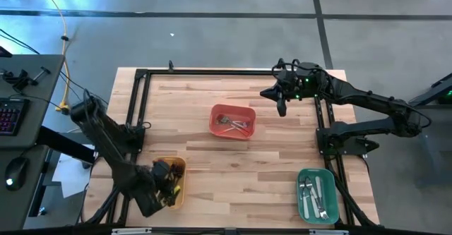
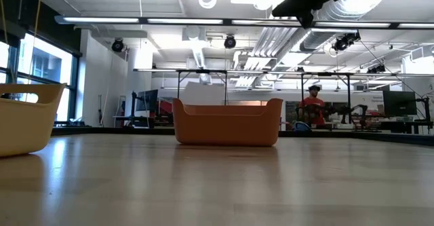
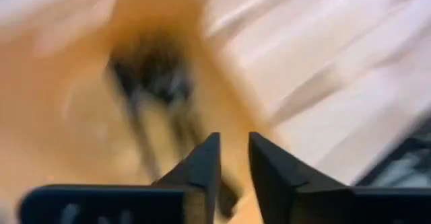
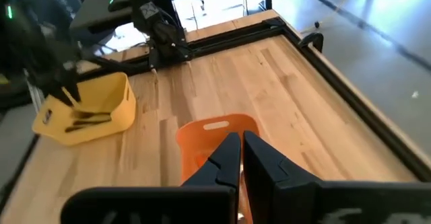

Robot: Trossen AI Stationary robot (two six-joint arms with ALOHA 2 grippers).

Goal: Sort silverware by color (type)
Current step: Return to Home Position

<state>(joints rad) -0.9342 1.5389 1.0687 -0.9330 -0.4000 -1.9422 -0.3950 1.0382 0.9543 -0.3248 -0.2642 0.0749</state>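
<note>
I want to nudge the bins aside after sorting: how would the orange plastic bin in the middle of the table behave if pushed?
The orange plastic bin would probably slide rather than tip: it sits low and wide on the smooth wooden table. It looks light, holding only a few small utensils, which would likely rattle and shift.

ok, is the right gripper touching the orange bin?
Apart. The high view shows a strip of bare table between the right gripper and the nearest wall of the orange bin.
</note>
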